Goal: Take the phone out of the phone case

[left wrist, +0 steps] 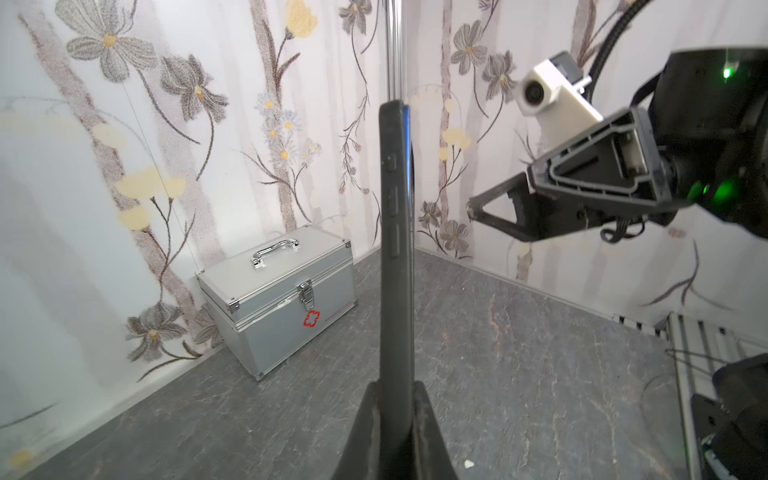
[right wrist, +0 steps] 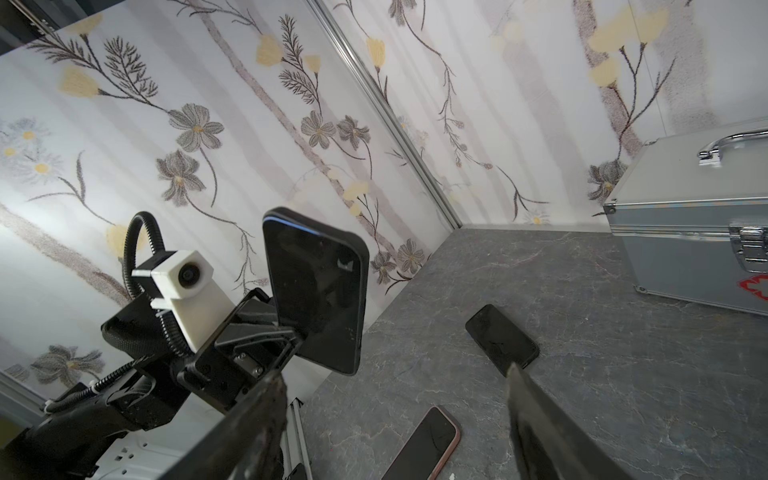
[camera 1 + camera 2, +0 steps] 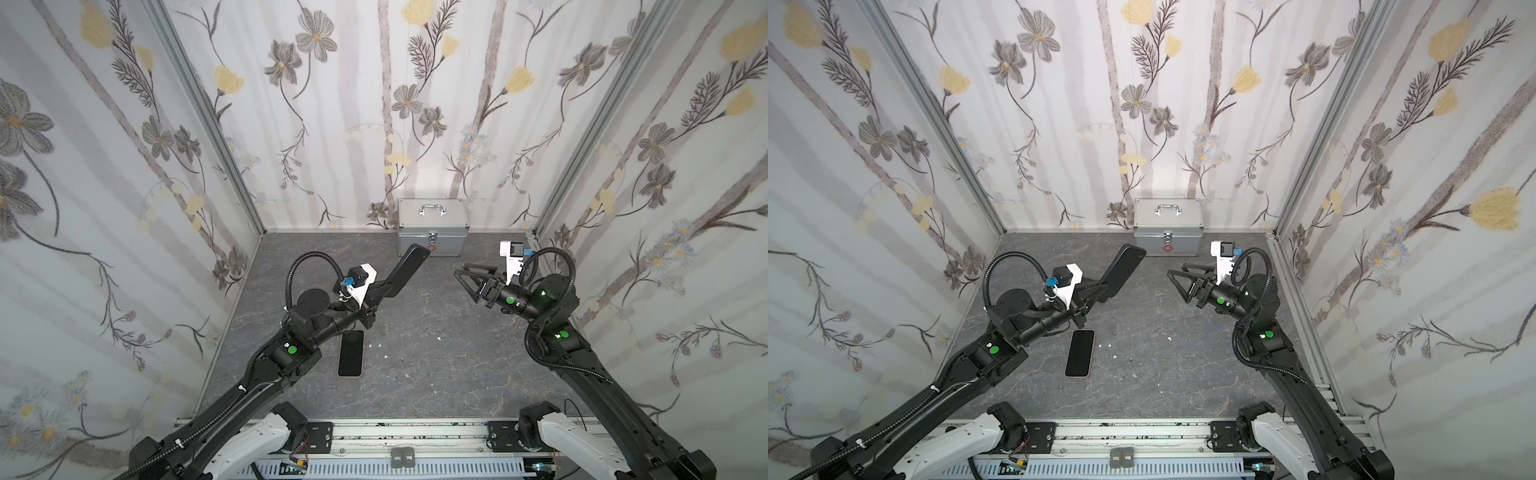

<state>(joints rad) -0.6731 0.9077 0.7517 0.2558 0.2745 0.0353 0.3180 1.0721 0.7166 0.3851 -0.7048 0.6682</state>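
A dark phone case (image 3: 409, 268) (image 3: 1123, 270) is held up in the air, tilted, over the middle of the table. My left gripper (image 3: 384, 289) (image 1: 395, 390) is shut on its lower end. In the left wrist view the case (image 1: 392, 249) stands edge-on, with side buttons and a thin blue edge of the phone (image 1: 409, 137) along it. The right wrist view shows its glossy dark face (image 2: 316, 291) inside the case rim. My right gripper (image 3: 461, 269) (image 3: 1176, 269) (image 2: 392, 372) hangs open to the right of the case, apart from it, holding nothing.
A pink-rimmed phone (image 3: 351, 353) (image 3: 1080, 353) (image 2: 424, 446) lies flat under the left arm. Another dark phone (image 2: 500, 340) lies on the grey table (image 3: 436, 374). A silver latched box (image 3: 432, 232) (image 1: 286, 299) stands at the back wall. Small white scraps (image 3: 385, 356) dot the table.
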